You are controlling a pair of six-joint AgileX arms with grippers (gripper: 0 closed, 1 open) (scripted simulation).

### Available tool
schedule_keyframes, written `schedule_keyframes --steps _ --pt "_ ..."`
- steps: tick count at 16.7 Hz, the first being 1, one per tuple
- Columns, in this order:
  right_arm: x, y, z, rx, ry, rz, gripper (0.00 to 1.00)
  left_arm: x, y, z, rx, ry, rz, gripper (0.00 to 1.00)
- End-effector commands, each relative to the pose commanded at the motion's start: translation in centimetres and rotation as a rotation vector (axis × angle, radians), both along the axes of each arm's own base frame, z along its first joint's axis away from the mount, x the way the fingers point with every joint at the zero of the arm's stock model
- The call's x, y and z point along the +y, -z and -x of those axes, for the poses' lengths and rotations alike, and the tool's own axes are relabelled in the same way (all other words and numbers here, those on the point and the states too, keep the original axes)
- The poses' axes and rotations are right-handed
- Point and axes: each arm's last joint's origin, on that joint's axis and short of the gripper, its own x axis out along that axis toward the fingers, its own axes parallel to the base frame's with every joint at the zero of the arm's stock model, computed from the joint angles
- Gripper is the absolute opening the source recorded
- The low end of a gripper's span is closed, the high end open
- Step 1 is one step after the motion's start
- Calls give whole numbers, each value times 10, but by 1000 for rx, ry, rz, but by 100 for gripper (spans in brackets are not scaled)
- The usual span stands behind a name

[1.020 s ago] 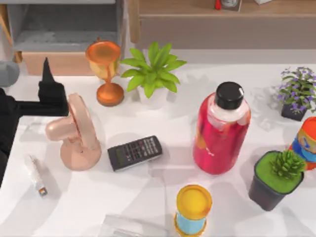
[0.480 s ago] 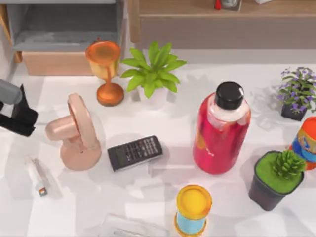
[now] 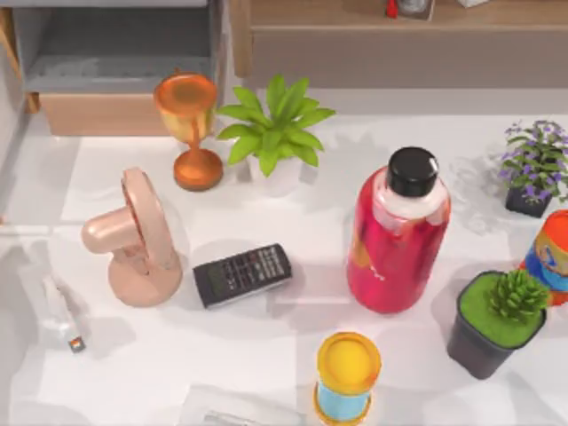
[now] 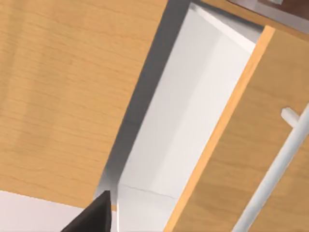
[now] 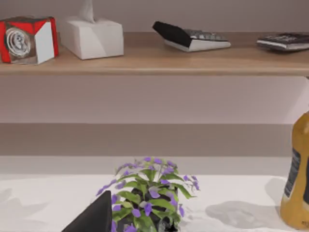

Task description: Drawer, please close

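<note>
The drawer (image 3: 8, 106) was seen in the top view as a narrow grey and tan sliver at the far left edge of the counter (image 3: 266, 355), cut off by the frame and set left of the wide grey-lined drawer (image 3: 106, 114) with the low tan front. In the left wrist view the left tool (image 4: 96, 220) was placed close before the drawer (image 4: 193, 106), with a dark tip pointed at the pale inner wall between two wooden faces. Whether this tool was wide or narrow could not be told, and no contact with the wood could be made out. A white bar handle (image 4: 275, 169) was carried by the wooden face beside the opening. Half a second before, the left arm had been seen over the counter's left edge beside the pink fan (image 3: 133, 240). That spot had since been vacated, the grey strip there had been uncovered, and nothing else on the counter had been shifted. The right tool (image 5: 94, 220) was held parked near the purple-flowered plant (image 5: 149, 193) at the far right, facing a wall shelf (image 5: 154, 60), and its opening could not be judged either. The full depth of the drawer, and how far it stood out, were hidden by the cropping.
</note>
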Motion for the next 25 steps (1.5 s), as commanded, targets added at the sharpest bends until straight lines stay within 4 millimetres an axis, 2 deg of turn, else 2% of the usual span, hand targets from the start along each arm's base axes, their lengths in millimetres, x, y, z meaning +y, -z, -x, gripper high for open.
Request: schedule_keyframes --steps 4,7,13,18,22,25 --pt "0 0 0 0 0 0 100 45 11 4 -80 23 -251 100" --pt "0 0 0 0 0 0 100 62 15 6 -115 27 -355 100" --pt "0 0 0 0 0 0 100 62 15 5 -117 29 -361 100" --pt "0 0 0 0 0 0 100 63 15 -17 -118 27 -363 100" --pt "0 0 0 0 0 0 100 63 15 -19 -118 27 -363 100" --pt "0 0 0 0 0 0 100 63 15 -19 -118 27 -363 77"
